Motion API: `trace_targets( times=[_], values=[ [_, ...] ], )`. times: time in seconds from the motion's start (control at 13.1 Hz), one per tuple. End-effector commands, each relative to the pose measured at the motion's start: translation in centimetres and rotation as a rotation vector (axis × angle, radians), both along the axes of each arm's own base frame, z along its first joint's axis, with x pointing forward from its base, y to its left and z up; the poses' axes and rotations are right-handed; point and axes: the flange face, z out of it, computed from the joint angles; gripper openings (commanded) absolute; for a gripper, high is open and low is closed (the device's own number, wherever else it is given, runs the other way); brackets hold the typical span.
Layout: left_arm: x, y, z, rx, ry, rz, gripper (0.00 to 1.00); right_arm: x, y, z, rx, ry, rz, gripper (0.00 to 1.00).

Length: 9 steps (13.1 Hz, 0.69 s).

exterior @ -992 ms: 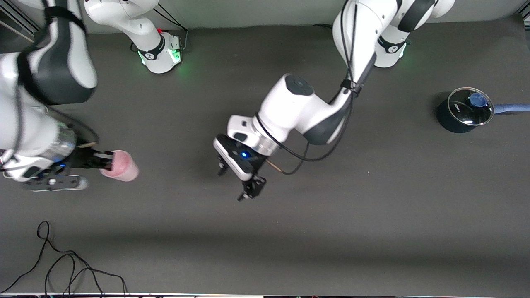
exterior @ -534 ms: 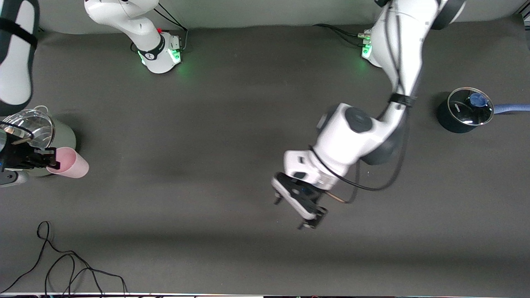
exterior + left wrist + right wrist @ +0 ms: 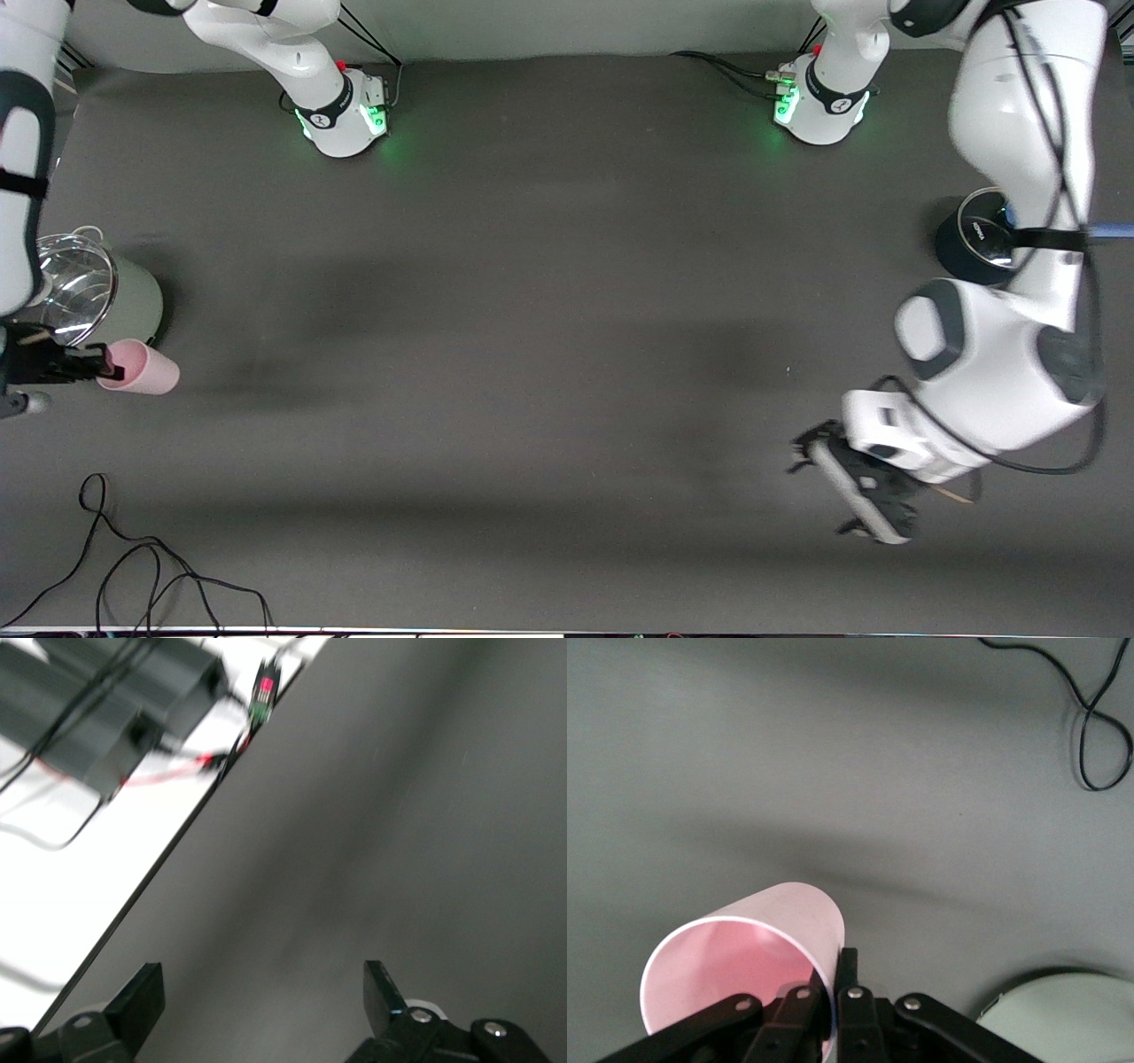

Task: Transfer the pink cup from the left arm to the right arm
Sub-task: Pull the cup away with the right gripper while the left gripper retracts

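The pink cup [image 3: 142, 369] lies tilted on its side in my right gripper [image 3: 104, 363], high over the table at the right arm's end. In the right wrist view the right gripper [image 3: 833, 992] is shut on the rim of the pink cup [image 3: 744, 961], one finger inside the mouth and one outside. My left gripper [image 3: 824, 492] hangs over the table near the left arm's end. Its jaws stand wide open in the left wrist view, and the left gripper [image 3: 261, 992] has only bare table between its fingers.
A pale green pot [image 3: 133, 306] with a glass lid stands right beside the cup. A dark pot [image 3: 961, 252] with a blue handle stands at the left arm's end, partly hidden by that arm. A black cable [image 3: 133, 567] lies near the front edge.
The left arm has swung from the table's middle to its own end, gripper open throughout. The right gripper has carried the cup toward the right arm's end, beside the green pot.
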Motion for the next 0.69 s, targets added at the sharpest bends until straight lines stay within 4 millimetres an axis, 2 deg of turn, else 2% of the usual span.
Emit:
trace_targets(
  times=[0.0,0.15,0.31,0.38,0.46,0.53,0.61],
  values=[
    [-0.9,7.4,0.8,0.012,0.048,-0.042,1.0,2.0,0.4,-3.6,-0.011,-0.037,-0.003,0.0],
    [-1.4,12.2,2.8,0.027,0.127,-0.019,1.0,3.0,0.6,-5.3,-0.024,-0.046,-0.013,0.0],
    [-2.8,15.8,5.0,0.042,0.201,0.024,1.0,3.9,1.4,-8.1,-0.022,-0.031,-0.016,0.0],
    [-3.7,16.9,6.3,0.047,0.243,0.086,1.0,4.3,1.5,-9.7,-0.022,-0.029,-0.021,0.0],
    [-4.5,17.0,6.9,0.043,0.302,0.162,1.0,4.7,1.7,-11.1,-0.027,-0.019,-0.018,0.0],
    [-5.1,16.8,7.5,0.034,0.358,0.245,1.0,5.0,1.9,-12.1,-0.033,-0.008,-0.011,0.0],
    [-5.9,16.4,9.0,0.031,0.394,0.325,1.0,5.1,1.9,-12.6,-0.037,-0.002,-0.011,0.0]
  ],
)
